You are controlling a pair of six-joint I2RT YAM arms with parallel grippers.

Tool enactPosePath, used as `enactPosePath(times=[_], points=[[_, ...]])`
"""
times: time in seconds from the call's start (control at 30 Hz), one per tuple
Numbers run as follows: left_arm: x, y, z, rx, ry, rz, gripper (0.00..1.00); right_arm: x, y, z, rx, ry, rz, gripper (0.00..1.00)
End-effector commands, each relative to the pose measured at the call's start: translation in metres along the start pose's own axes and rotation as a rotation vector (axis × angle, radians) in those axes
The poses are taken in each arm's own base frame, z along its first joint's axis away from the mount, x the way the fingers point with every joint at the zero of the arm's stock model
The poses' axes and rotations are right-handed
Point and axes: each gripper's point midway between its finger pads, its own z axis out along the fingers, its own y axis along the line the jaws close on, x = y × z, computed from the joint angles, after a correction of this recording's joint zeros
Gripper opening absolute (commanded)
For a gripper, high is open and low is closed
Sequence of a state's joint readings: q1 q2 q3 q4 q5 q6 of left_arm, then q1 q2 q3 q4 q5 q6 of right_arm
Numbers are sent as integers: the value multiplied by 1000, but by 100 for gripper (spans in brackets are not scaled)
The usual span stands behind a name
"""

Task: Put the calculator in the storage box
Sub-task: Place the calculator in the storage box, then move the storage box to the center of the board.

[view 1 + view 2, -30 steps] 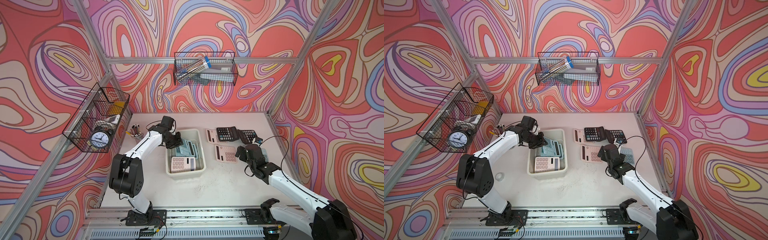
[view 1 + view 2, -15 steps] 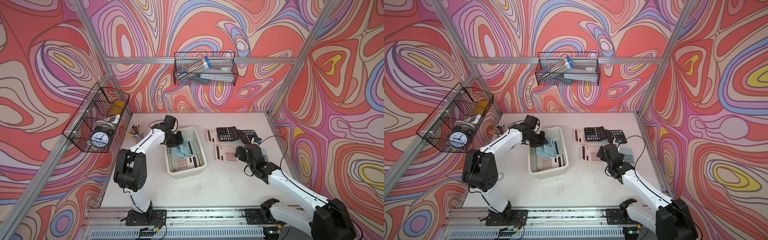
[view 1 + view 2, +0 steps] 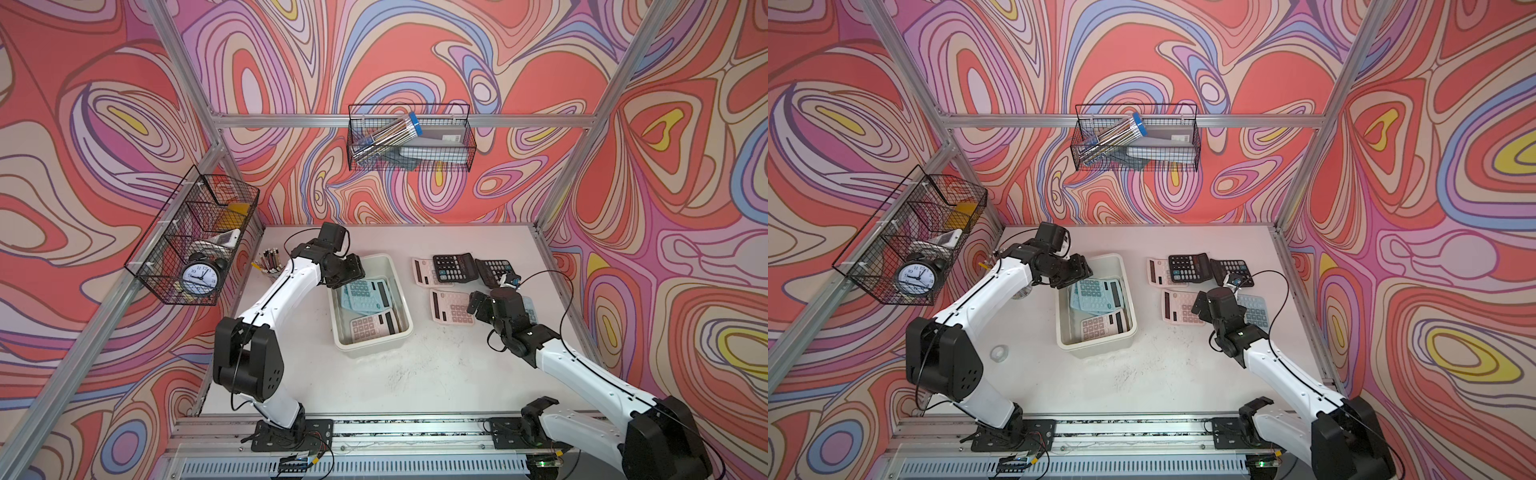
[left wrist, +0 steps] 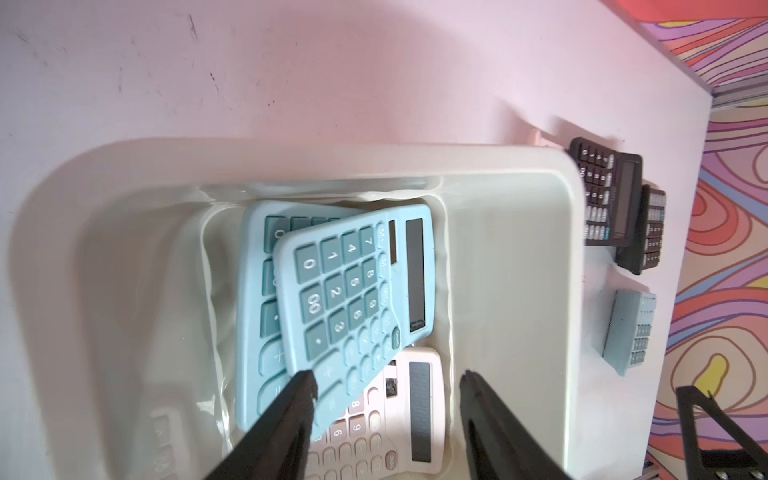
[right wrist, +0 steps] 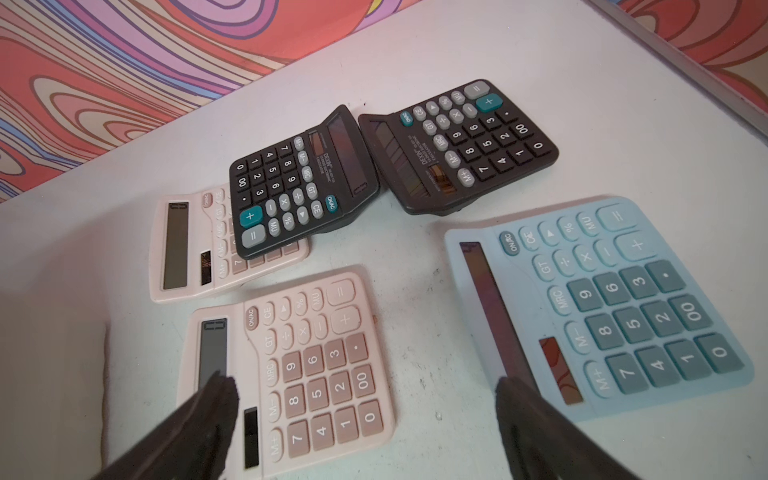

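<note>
The left gripper [image 4: 386, 386], pinched shut a second ago, now stands spread above the storage box [image 4: 511, 291]. Both fingertips are well above the blue calculator [image 4: 353, 282], which lies inside, tilted across a second blue calculator [image 4: 253, 299] and a pink calculator [image 4: 415, 415]. The box sits mid-worktop [image 3: 415, 374], and the right gripper [image 5: 365, 386] hangs wide open over the loose calculators [image 3: 451, 305] near the right edge.
</note>
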State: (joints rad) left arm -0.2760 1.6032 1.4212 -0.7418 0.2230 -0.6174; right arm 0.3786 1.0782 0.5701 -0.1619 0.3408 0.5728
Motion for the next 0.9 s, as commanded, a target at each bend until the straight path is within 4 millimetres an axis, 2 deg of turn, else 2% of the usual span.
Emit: enactPosePath(times=[0.0, 0.13, 0.33, 0.53, 0.7, 0.77, 0.87], points=[[2, 5, -32, -43, -55, 22, 76, -3, 7, -1, -44, -13, -13, 98], [14, 24, -51, -98, -113, 13, 95, 0, 17, -1, -107, -5, -35, 98], [49, 55, -58, -141, -127, -16, 99, 7, 31, 3, -182, 31, -70, 98], [84, 64, -61, -81, -107, -37, 95, 17, 37, 13, -198, 82, -92, 98], [105, 63, -55, -14, -70, -50, 91, 26, 37, 23, -173, 133, -92, 98], [111, 63, -49, 5, -53, -57, 88, 29, 38, 27, -172, 149, -91, 97], [112, 63, -40, 14, -47, -65, 76, 32, 39, 30, -170, 165, -90, 97]])
